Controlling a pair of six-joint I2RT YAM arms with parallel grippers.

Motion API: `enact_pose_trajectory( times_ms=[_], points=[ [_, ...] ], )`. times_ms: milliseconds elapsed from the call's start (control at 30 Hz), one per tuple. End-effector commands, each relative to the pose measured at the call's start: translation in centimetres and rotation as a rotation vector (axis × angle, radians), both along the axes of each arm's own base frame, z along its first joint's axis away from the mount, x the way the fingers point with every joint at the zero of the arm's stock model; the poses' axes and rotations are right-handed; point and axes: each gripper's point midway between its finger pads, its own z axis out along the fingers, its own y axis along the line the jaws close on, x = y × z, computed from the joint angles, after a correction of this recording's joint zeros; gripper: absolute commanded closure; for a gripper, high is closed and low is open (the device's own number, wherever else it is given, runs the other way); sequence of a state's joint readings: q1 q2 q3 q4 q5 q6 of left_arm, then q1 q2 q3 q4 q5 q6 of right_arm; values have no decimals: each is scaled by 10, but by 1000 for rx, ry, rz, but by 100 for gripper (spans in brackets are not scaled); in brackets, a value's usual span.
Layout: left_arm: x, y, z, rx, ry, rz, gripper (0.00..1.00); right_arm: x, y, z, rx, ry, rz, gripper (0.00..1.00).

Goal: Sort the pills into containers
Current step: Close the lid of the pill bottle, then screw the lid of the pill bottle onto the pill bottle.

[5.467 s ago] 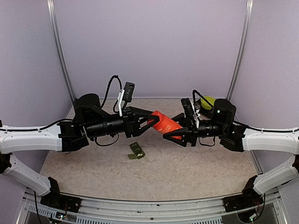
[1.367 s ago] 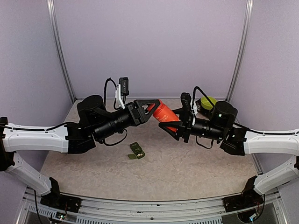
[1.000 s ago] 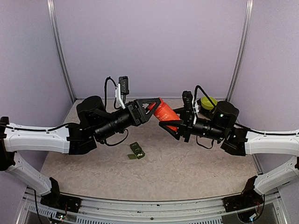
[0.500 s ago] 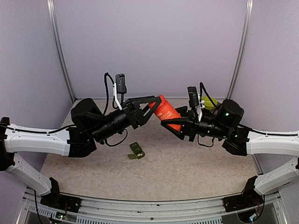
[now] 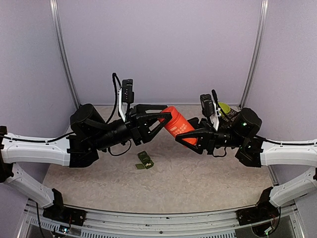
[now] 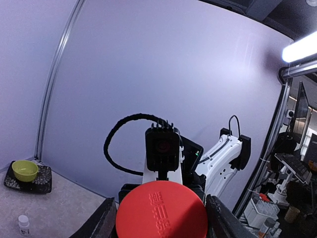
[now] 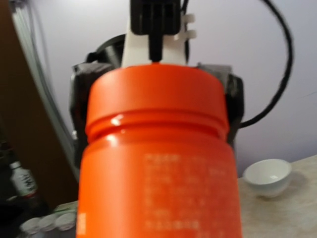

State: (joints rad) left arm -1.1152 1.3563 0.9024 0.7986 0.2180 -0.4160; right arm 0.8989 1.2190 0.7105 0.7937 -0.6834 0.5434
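Observation:
An orange-red pill bottle (image 5: 179,130) hangs in mid-air between my two arms, tilted, cap end to the left. My left gripper (image 5: 166,118) is shut on its cap (image 6: 161,210), with a dark finger (image 6: 105,224) on each side. My right gripper (image 5: 191,139) is shut on the bottle's body, which fills the right wrist view (image 7: 158,163) and hides the fingers. The dark green strip of containers (image 5: 144,160) lies on the table below the bottle, apart from both grippers. White pills show in its open compartment.
A yellow-green bowl (image 5: 224,107) on a dark tray (image 6: 29,184) sits at the back right, behind my right arm. A small white bottle (image 6: 23,225) stands near it. A white bowl (image 7: 267,177) rests on the table's left side. Pale walls enclose the table.
Both arms have kept hold of the bottle. It has come slightly up and to the right, and my left wrist has turned on the cap.

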Motion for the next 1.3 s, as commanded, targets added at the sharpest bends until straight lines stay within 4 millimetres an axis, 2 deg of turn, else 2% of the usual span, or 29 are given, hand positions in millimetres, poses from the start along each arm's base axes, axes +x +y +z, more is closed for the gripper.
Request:
enact_pose_trajectory(
  times_ms=[0, 133, 200, 233, 267, 367, 533, 700, 867, 1067, 1267],
  points=[
    [-37, -19, -68, 223, 20, -227, 41, -4, -13, 38, 135, -30, 48, 100],
    [-21, -10, -66, 230, 33, -178, 29, -10, -6, 32, 102, -29, 120, 100],
    [-12, -3, -65, 236, 44, -130, 15, -7, -4, 26, 86, -22, 107, 100],
    [-8, 2, -63, 234, 49, -102, 5, -6, -3, 23, 73, -22, 99, 100],
    [-5, 6, -61, 234, 50, -83, 2, -4, -3, 20, 62, -23, 89, 100],
    [-3, 17, -58, 250, 56, -46, 1, 0, -2, 13, 27, -52, 50, 100],
    [-12, 38, -49, 321, -83, -6, 1, 8, -1, 5, -78, -101, -5, 100],
    [-17, 52, -49, 382, -231, 15, 1, -4, -3, -7, -140, -96, 66, 100],
    [-22, 46, -51, 452, -331, -45, 1, -22, -5, -18, -177, -94, 189, 100],
    [-18, 33, -53, 541, -414, -94, 2, -37, -7, -30, -192, -75, 292, 100],
    [-31, 22, -54, 546, -442, -220, 16, -40, -6, -34, -196, -77, 332, 100]
  ],
)
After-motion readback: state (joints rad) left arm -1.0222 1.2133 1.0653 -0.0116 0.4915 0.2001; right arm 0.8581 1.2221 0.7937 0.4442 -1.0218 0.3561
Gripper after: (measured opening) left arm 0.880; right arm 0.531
